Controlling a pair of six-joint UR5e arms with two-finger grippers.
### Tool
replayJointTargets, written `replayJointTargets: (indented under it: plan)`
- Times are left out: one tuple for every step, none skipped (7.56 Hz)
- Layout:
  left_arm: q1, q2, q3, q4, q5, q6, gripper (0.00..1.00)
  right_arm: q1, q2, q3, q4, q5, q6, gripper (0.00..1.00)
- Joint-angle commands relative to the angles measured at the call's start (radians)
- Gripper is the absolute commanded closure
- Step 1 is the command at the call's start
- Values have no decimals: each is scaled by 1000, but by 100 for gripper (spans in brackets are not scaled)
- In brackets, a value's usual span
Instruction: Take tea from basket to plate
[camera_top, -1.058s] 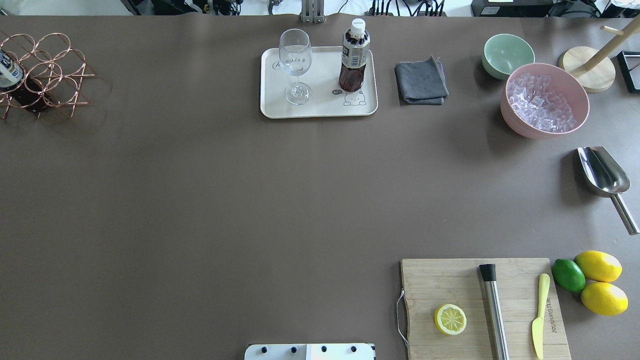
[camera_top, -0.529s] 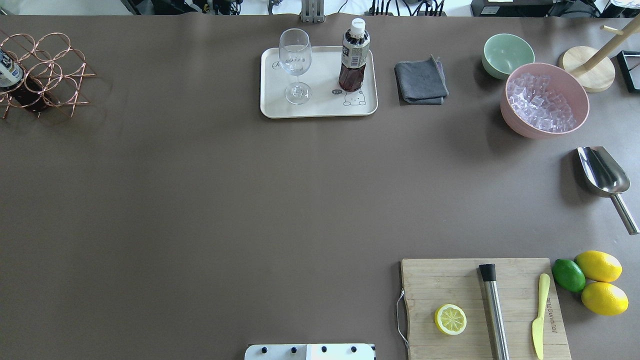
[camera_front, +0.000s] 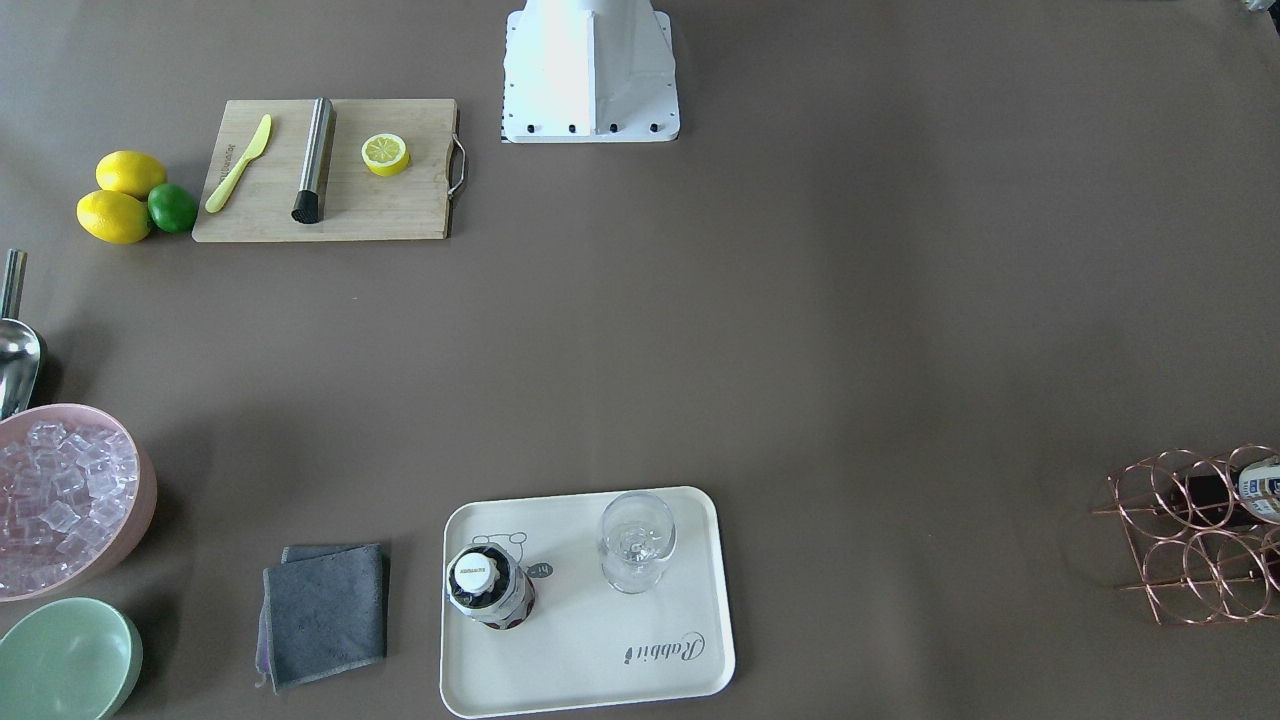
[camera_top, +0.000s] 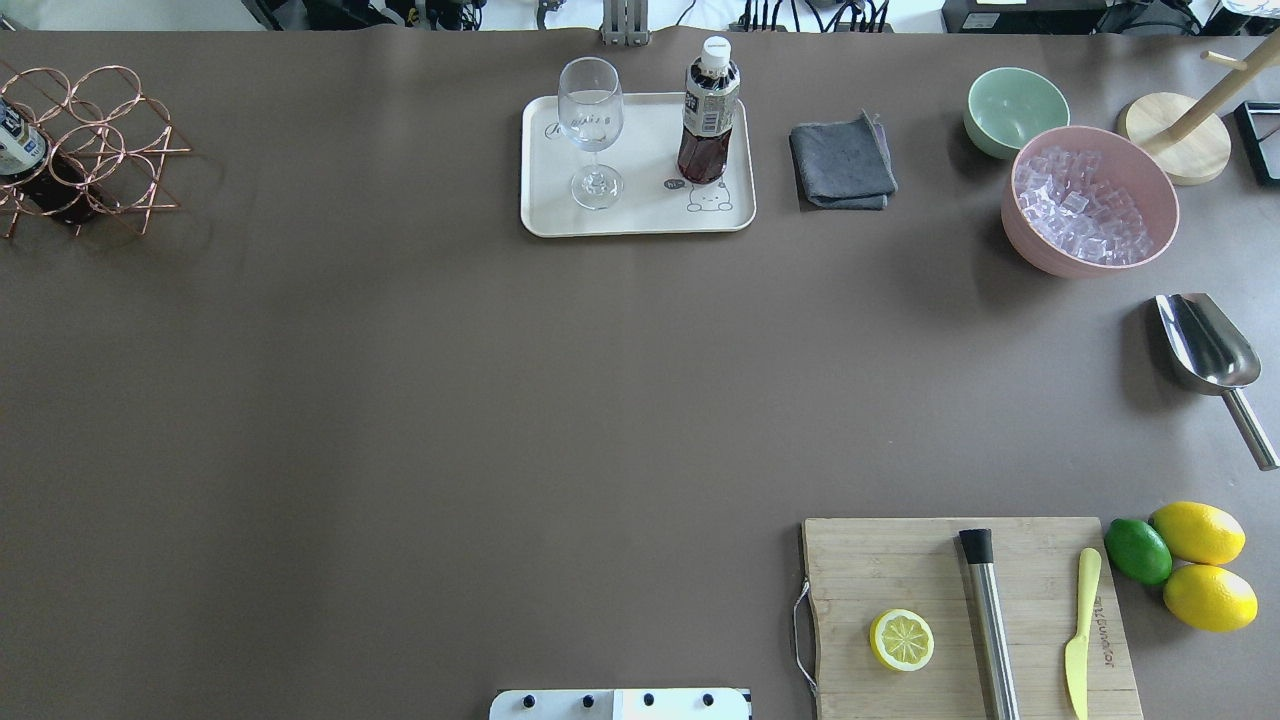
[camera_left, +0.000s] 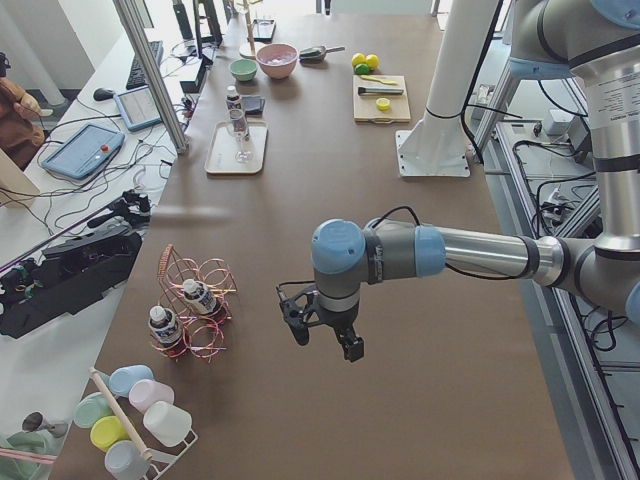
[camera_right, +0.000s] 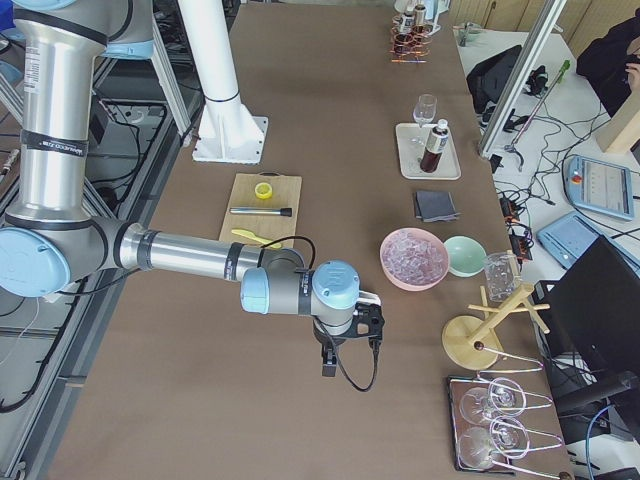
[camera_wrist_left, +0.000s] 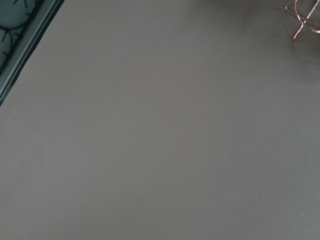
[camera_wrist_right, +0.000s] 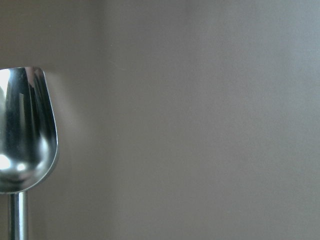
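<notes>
One tea bottle (camera_top: 708, 115) stands upright on the cream plate (camera_top: 650, 215), beside a wine glass (camera_top: 592, 130). The copper wire basket (camera_top: 85, 150) sits at the far left table edge. A bottle (camera_top: 15, 140) lies in it, and the exterior left view shows two bottles (camera_left: 197, 297) in the basket (camera_left: 205, 335). Both grippers are outside the overhead and front views. My left gripper (camera_left: 323, 340) hangs over bare table right of the basket. My right gripper (camera_right: 345, 345) hangs over bare table near the pink bowl (camera_right: 414, 258). Both are open.
A grey cloth (camera_top: 842, 165), green bowl (camera_top: 1015, 108), pink bowl of ice (camera_top: 1090, 200) and metal scoop (camera_top: 1205, 345) lie to the right. The cutting board (camera_top: 900, 560) carries a lemon half, a steel muddler and a knife. Lemons and a lime (camera_top: 1137, 550) lie beside it.
</notes>
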Motion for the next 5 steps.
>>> replayJointTargets:
  plan:
    - [-14, 82, 64, -153, -10, 90, 1, 1, 0, 2, 5, -1, -1, 0]
    - [-13, 80, 74, -157, -10, 95, 1, 1, 0, 0, 5, -1, -1, 0]
    - [-11, 79, 87, -159, -10, 96, 1, 1, -3, 0, 5, -1, 1, 0]
    - [-5, 76, 103, -188, -10, 118, 1, 2, -9, 0, 5, -1, -1, 0]
    - [39, 76, 108, -238, -9, 130, 1, 5, -7, 2, 6, 0, -1, 0]
